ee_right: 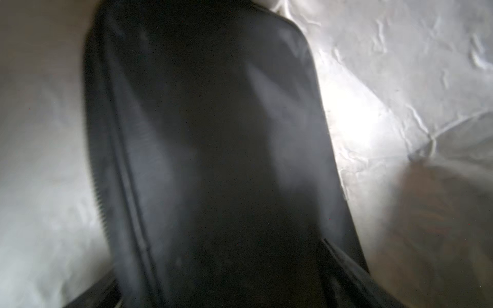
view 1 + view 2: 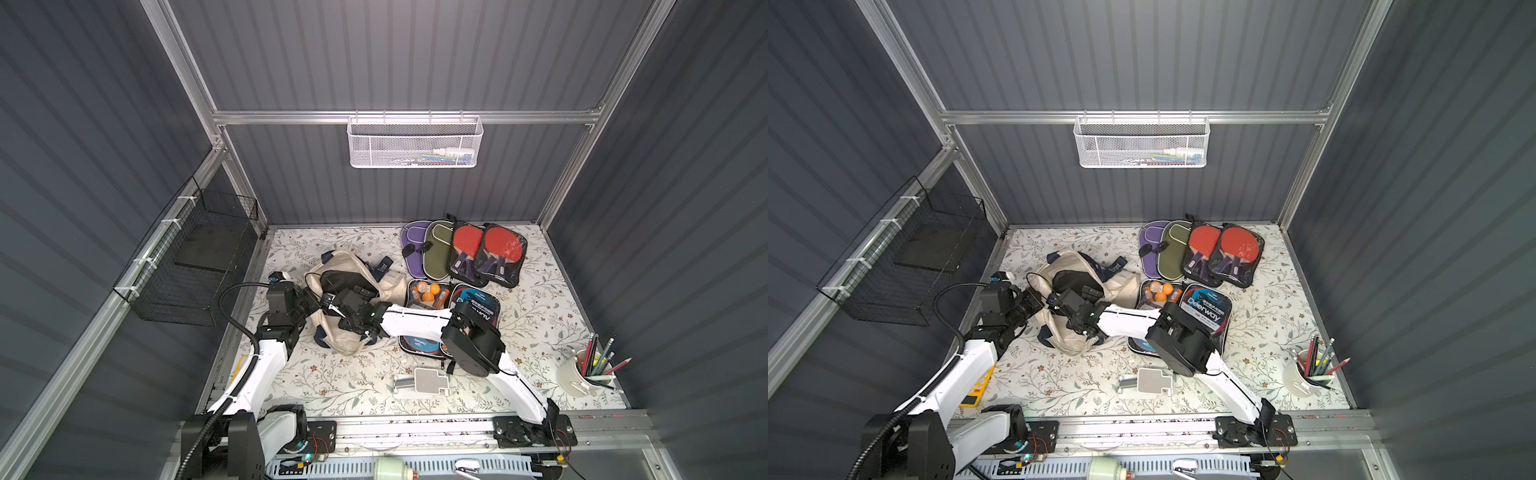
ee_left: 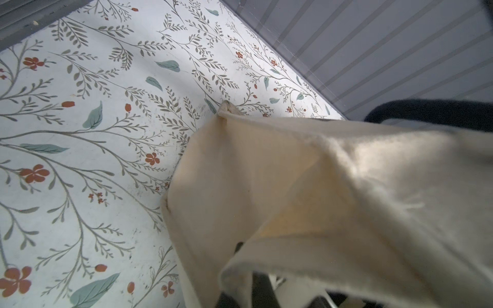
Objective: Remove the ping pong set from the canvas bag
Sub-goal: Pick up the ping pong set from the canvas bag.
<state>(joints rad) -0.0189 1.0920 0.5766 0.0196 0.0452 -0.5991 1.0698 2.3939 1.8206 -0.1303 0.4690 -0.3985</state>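
Floral-papered tabletop (image 2: 332, 386) inside a grey panelled enclosure. Left gripper (image 2: 321, 304) is clenched on rim cloth of the canvas bag (image 2: 347, 264), lying left of centre. Right gripper (image 2: 351, 296) is inside the bag mouth, jaws wide open and starting to close. Black zipped case (image 1: 208, 133) is inside the bag.

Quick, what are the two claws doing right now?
Left gripper: shut, pinching the edge of the canvas bag.
Right gripper: inside the bag by the black case; wide open and starting to close.
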